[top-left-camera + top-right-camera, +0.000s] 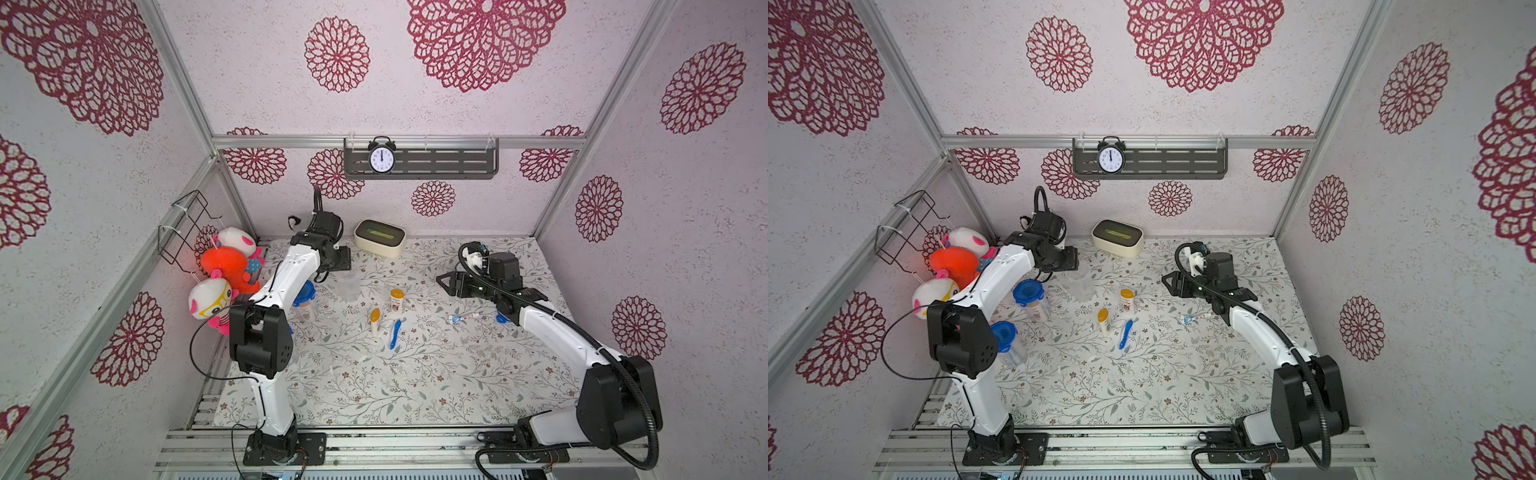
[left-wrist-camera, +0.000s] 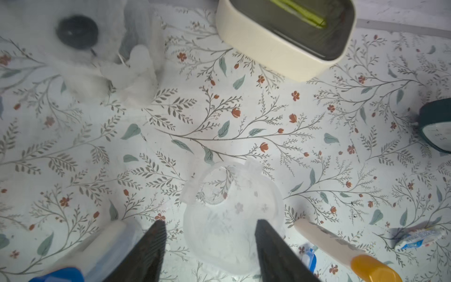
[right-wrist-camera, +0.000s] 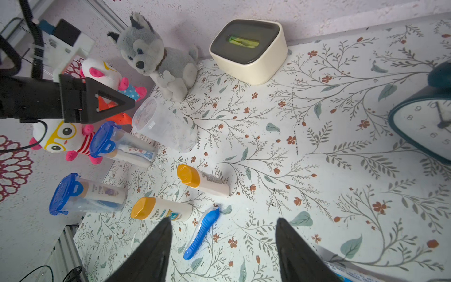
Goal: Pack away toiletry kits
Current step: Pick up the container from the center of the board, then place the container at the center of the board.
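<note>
In both top views the left gripper (image 1: 340, 259) hangs just above an upright clear cup (image 1: 349, 286), with two blue-lidded cups (image 1: 1030, 297) near its forearm; the right gripper (image 1: 444, 282) hovers over the floral mat (image 1: 415, 386), well apart from the orange-capped bottles (image 1: 397, 300) and the blue toothbrush (image 1: 395, 332); the toothpaste tube (image 1: 463, 317) lies nearer its wrist.

In the left wrist view the jaws stand partly apart astride the cup's mouth; whether either finger touches the cup wall I cannot tell; the cream tissue box (image 2: 285, 41) sits beyond the fingertips.

In the right wrist view the jaws are wide and hold nothing; the toothbrush lies on the mat beyond the gap, the bottles farther on; a teal alarm clock (image 3: 424, 117) stands off to one side.
</note>
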`<act>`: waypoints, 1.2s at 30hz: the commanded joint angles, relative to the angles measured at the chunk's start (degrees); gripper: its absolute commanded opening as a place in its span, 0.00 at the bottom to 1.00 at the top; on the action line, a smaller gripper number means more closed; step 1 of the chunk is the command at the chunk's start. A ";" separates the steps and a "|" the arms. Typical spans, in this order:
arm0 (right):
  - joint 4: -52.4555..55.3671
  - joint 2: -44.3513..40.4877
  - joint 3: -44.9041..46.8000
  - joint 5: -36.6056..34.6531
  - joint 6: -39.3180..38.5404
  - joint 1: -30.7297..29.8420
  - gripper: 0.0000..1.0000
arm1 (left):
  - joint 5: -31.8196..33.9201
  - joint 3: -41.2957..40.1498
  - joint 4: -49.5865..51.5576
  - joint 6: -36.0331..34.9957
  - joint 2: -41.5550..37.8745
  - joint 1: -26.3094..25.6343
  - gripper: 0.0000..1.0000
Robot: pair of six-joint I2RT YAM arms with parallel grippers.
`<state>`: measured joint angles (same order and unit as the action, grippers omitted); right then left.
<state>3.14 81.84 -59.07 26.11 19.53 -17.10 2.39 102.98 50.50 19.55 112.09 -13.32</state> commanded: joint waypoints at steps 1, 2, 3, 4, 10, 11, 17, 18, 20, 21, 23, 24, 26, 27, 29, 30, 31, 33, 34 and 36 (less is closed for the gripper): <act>0.64 1.77 -3.33 -0.46 -1.05 -0.56 0.67 | 0.48 3.52 2.48 0.49 0.88 0.31 0.57; 0.80 2.33 -4.01 -0.37 -0.95 -0.60 0.67 | 0.42 3.67 2.65 0.44 2.20 0.30 0.56; 1.11 3.06 -4.79 -0.22 -1.05 -0.60 0.67 | 0.51 3.76 2.95 0.33 2.65 0.31 0.56; 1.32 3.52 -5.51 -0.22 -1.13 -0.72 0.67 | 0.74 3.72 3.12 0.30 2.92 0.33 0.56; 2.71 6.31 -9.27 1.20 -4.26 -0.94 0.64 | 0.41 3.93 4.18 -0.47 5.75 0.41 0.48; 3.07 6.68 -9.76 1.89 -5.64 -0.98 0.63 | 0.33 4.00 4.34 -0.64 6.14 0.47 0.47; 3.88 9.01 -10.81 3.60 -17.85 -4.00 0.61 | -1.66 4.09 5.29 -2.25 7.36 0.36 0.31; 4.31 9.58 -11.09 3.16 -20.32 -5.11 0.62 | -2.31 4.21 5.75 -2.55 7.54 0.36 0.27; 3.72 10.39 -10.84 1.48 -24.20 -7.57 0.65 | -2.70 4.00 6.66 -3.24 7.27 0.17 0.20; 3.16 10.81 -10.59 1.00 -26.30 -8.78 0.67 | -2.91 3.79 7.10 -3.78 6.97 -0.08 0.16; 2.10 11.76 -10.33 -0.58 -29.17 -10.47 0.67 | -3.28 3.46 8.32 -4.80 6.19 -0.56 0.09; 1.65 12.37 -10.57 -0.97 -30.08 -11.06 0.67 | -3.05 3.22 9.11 -5.20 5.60 -0.91 0.07; 1.71 13.81 -11.65 -1.78 -30.57 -11.70 0.66 | -2.44 2.18 10.67 -5.87 4.01 -1.72 0.06; 2.31 14.54 -12.58 -1.93 -30.81 -12.02 0.66 | -2.04 1.34 11.29 -6.23 3.00 -2.17 0.06; 2.83 16.04 -13.93 -2.96 -31.44 -12.88 0.65 | -1.34 -0.75 12.58 -6.58 1.04 -2.87 0.06; 3.37 16.76 -14.53 -3.15 -31.86 -13.29 0.66 | -1.03 -2.03 13.16 -6.63 -1.35 -3.09 0.06; 3.66 17.41 -14.98 -3.44 -32.21 -13.60 0.66 | -0.69 -3.24 13.74 -6.63 -2.63 -3.21 0.07; 3.83 18.35 -15.44 -4.25 -32.75 -14.05 0.68 | -1.06 -5.43 14.85 -6.55 -4.58 -3.55 0.07; 3.74 18.71 -15.60 -4.64 -33.22 -14.27 0.68 | -1.63 -6.51 15.46 -6.63 -5.70 -3.75 0.07; 3.30 19.50 -15.89 -4.55 -33.96 -14.36 0.69 | -2.58 -8.29 16.98 -7.11 -7.39 -4.46 0.07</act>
<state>6.63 101.10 -73.08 22.61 -11.53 -30.89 0.54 96.09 64.62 13.41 107.96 -17.28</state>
